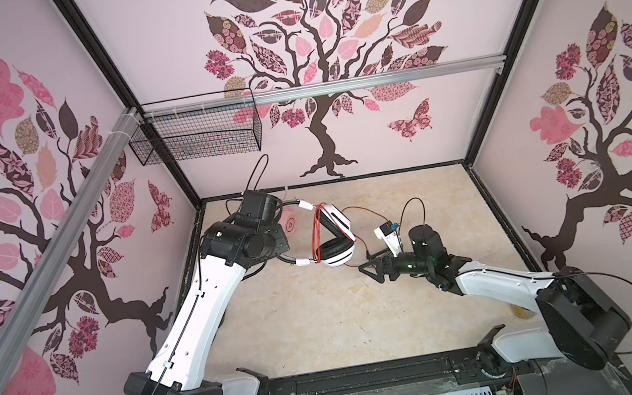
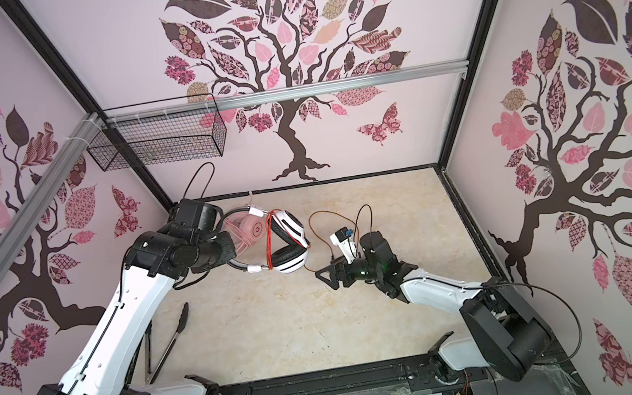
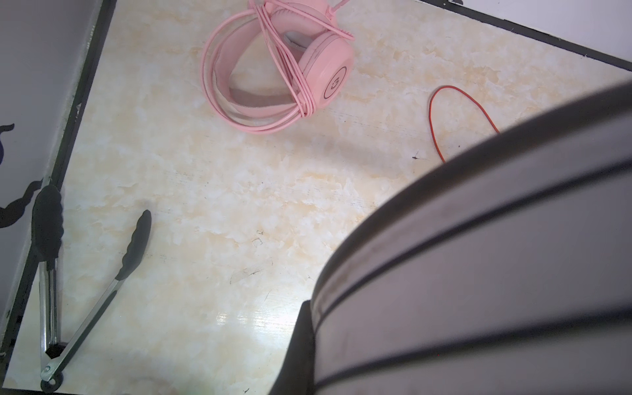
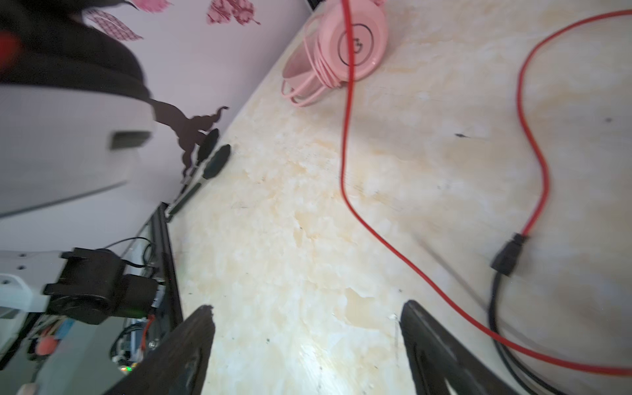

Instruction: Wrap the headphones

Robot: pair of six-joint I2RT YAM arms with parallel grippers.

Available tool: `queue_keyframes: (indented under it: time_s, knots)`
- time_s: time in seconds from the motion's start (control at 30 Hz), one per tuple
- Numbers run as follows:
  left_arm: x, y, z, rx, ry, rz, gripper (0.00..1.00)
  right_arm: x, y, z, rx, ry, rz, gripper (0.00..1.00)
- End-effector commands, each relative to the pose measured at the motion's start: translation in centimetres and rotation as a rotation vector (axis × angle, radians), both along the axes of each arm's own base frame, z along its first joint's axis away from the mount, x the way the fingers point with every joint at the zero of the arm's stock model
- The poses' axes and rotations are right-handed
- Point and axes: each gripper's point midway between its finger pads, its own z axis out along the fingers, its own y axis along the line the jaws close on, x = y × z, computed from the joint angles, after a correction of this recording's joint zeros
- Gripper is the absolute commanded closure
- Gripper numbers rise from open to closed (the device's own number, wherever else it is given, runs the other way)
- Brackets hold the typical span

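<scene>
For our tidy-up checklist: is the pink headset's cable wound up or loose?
Wound up: in the left wrist view the pink cable loops several times around the pink headset, across its band and ear cup.

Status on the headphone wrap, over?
Left gripper shut on white headset, at its headband. Right gripper open, empty. Orange-red cable partly wound, tail loose on table. Pink headset wrapped; tongs off to the side.

My left arm (image 1: 196,316) reaches far forward with its elbow raised, and the left gripper (image 2: 230,247) is clamped tight on the band of the white headset (image 1: 340,254). My right arm (image 1: 494,286) stretches low toward the middle with the wrist rolled sideways, and the right gripper (image 4: 306,305) is spread wide and grips nothing.
</scene>
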Motion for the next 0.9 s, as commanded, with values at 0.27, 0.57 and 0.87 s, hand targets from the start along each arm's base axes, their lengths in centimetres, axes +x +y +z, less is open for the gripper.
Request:
queue_keyframes:
  time_s: [0.27, 0.57, 0.87]
  knots:
    - [0.9, -0.8, 3.9, -0.09, -0.112, 0.011, 1.0, 2.6, -1.6, -6.8, -0.432, 0.034, -0.094, 0.2]
    - [1.2, -1.1, 3.5, -0.091, -0.103, 0.0, 1.0, 3.7, -0.7, -10.4, -0.637, 0.039, -0.074, 0.23]
    - [1.5, -1.4, 3.6, -0.097, -0.103, -0.011, 1.0, 4.1, -1.1, -11.0, -0.683, 0.008, -0.09, 0.42]
